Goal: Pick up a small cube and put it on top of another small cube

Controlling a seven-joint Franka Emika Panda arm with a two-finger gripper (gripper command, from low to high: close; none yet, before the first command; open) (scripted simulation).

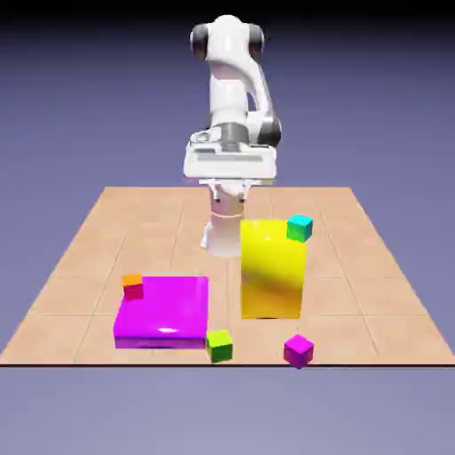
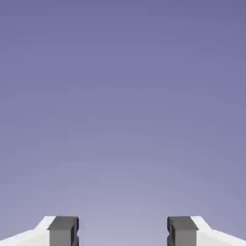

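The small cube [image 1: 219, 345], green with a lighter yellow-green top, sits on the table near the front edge, just off the front right corner of the flat magenta block [image 1: 163, 311]. To its right on the table lies a magenta small cube [image 1: 299, 350]. A teal small cube [image 1: 299, 227] shows at the top right corner of the tall yellow block [image 1: 272, 269]. My gripper [image 1: 229, 176] hangs high at the far side, well away from all the cubes. In the hand view the gripper [image 2: 123, 233] is open, its grey fingertips [image 2: 63, 230] wide apart with only the backdrop between them.
A tiny orange-topped cube [image 1: 132, 285] sits at the far left corner of the flat magenta block. The tall yellow block stands between the arm and the front cubes. The tan tiled table [image 1: 80, 267] ends just in front of the green and magenta cubes.
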